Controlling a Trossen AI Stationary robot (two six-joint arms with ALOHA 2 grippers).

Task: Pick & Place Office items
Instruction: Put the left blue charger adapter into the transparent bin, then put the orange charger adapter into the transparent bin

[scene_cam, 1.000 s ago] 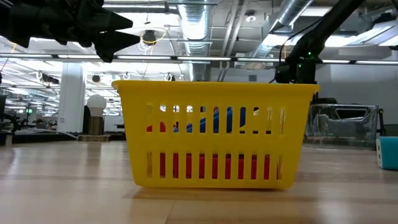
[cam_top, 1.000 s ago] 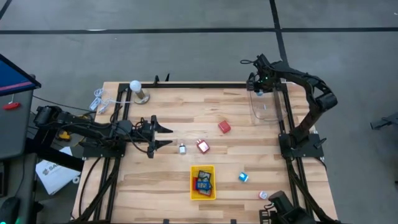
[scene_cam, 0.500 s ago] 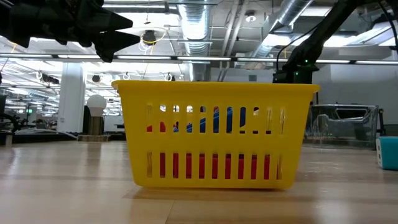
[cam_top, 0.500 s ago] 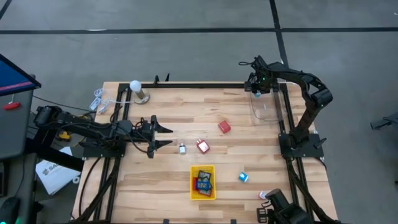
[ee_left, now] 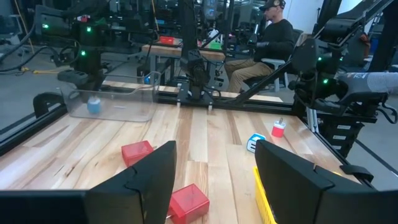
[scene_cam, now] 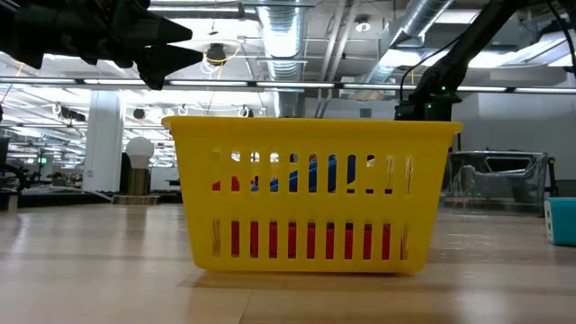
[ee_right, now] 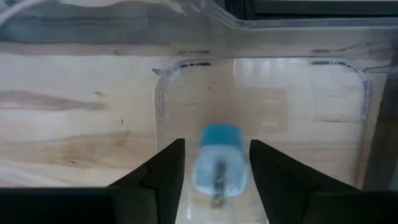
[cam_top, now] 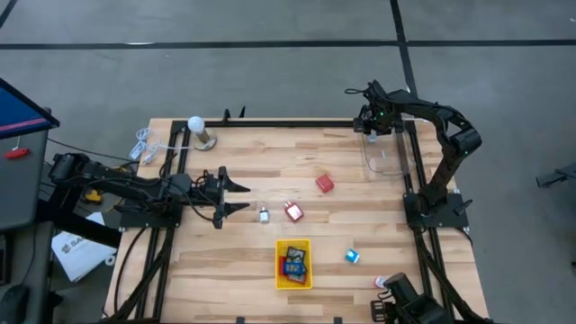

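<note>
My right gripper (cam_top: 371, 126) (ee_right: 216, 144) is open at the table's far right, over a clear plastic tray (cam_top: 387, 158). A small blue and white piece (ee_right: 217, 163) shows between its fingers with a narrow gap on each side. In the left wrist view this piece (ee_left: 93, 104) stands in the clear tray. My left gripper (cam_top: 239, 198) (ee_left: 214, 163) is open and empty above the table's left middle. On the wood lie a red block (cam_top: 325, 184), a red and white block (cam_top: 293, 212), a small white piece (cam_top: 264, 215), a blue block (cam_top: 351, 256) and a white and red piece (cam_top: 381, 282).
A yellow slotted tray (cam_top: 306, 281) (scene_cam: 310, 193) near the front middle holds several blue and red pieces. A white ball on a metal stand (cam_top: 198, 130) stands at the far left. Black rails frame the table. One person sits at a workbench beyond the far edge (ee_left: 273, 37).
My right arm has drawn in a little and its gripper has come down slightly over the clear tray during the first half second, then held still.
</note>
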